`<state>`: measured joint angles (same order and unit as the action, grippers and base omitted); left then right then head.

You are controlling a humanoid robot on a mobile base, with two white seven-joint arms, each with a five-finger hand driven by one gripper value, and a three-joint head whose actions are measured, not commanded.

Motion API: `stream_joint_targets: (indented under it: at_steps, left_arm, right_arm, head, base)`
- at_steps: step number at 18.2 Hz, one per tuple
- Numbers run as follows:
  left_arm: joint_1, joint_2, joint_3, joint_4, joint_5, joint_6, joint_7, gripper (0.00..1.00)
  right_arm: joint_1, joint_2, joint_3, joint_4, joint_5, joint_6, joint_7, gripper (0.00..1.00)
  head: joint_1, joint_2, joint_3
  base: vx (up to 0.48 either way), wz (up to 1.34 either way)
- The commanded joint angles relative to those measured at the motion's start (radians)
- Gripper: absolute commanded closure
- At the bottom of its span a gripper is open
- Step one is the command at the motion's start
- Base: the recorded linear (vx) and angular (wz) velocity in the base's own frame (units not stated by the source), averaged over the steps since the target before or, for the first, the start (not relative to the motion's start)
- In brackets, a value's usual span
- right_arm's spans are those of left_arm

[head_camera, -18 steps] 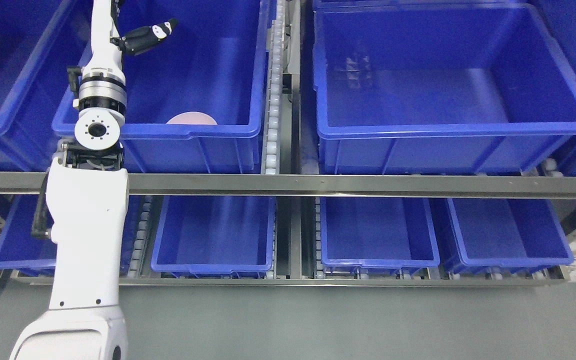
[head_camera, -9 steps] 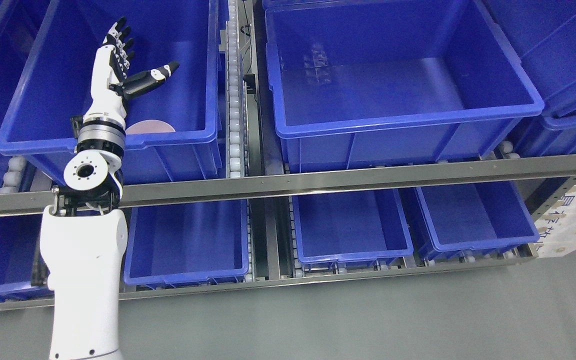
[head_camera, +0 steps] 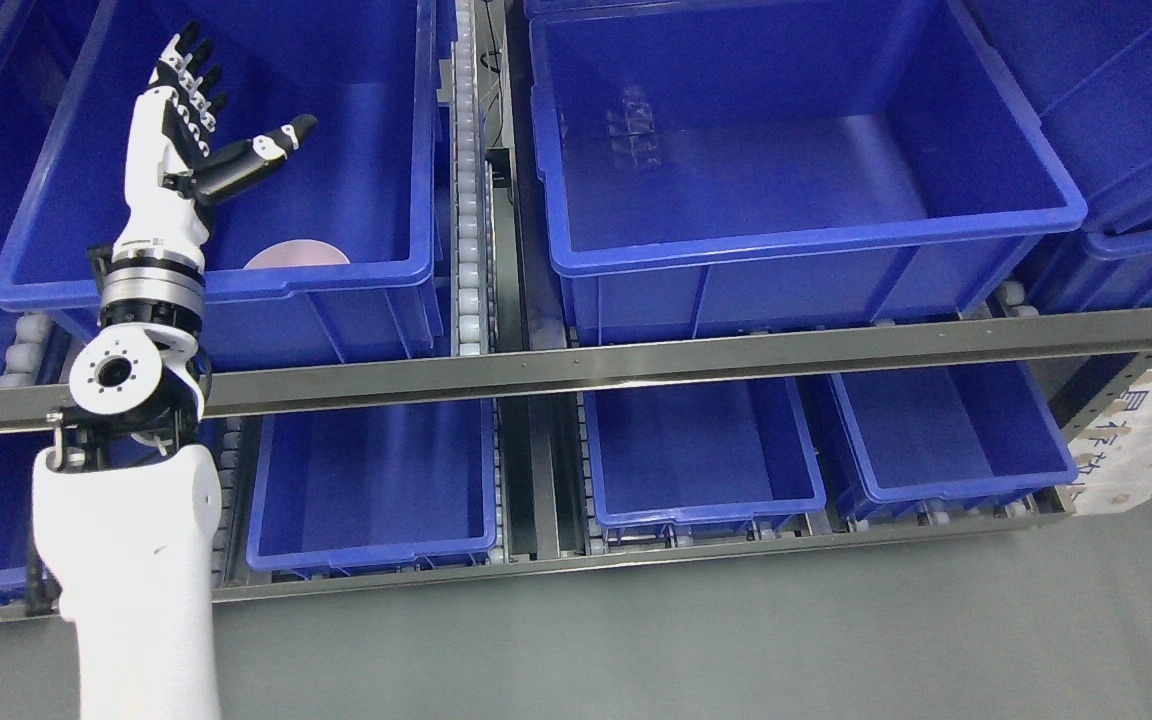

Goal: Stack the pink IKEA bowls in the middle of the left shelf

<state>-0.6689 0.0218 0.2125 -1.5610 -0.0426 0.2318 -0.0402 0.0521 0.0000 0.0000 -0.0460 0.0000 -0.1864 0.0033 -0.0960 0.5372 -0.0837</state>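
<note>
Royal-blue bins (head_camera: pixel 796 150), a pale pink bowl (head_camera: pixel 296 255), a white-and-black left hand (head_camera: pixel 176 130).

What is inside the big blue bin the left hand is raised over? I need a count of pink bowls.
Inside the blue bin, one pink bowl shows near the front wall. The wall covers its lower part, so any bowls stacked beneath are hidden. The left hand is open, holding nothing.

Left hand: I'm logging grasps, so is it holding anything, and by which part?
Nothing is held. The left hand is open with fingers spread, to the left of the pink bowl in the blue bin.
</note>
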Motion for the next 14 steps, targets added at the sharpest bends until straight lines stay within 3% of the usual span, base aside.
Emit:
stream_joint_targets:
  at_steps: [1,14]
  left_arm:
    - [0.014,0.047,0.057,-0.080,0.004,-0.005,0.006,0.00]
    - [0.040,0.044,0.059,-0.080,0.004,-0.008,0.000,0.00]
  right_arm:
    - [0.000,-0.017,-0.009,0.000,0.008,0.001,0.000,0.00]
    - [0.000,-0.017,-0.009,0.000,0.008,0.001,0.000,0.00]
  head:
    - [0.0000,0.000,0.000]
    - [0.0000,0.000,0.000]
  base:
    - [0.000,0.00]
    - [0.001,0.00]
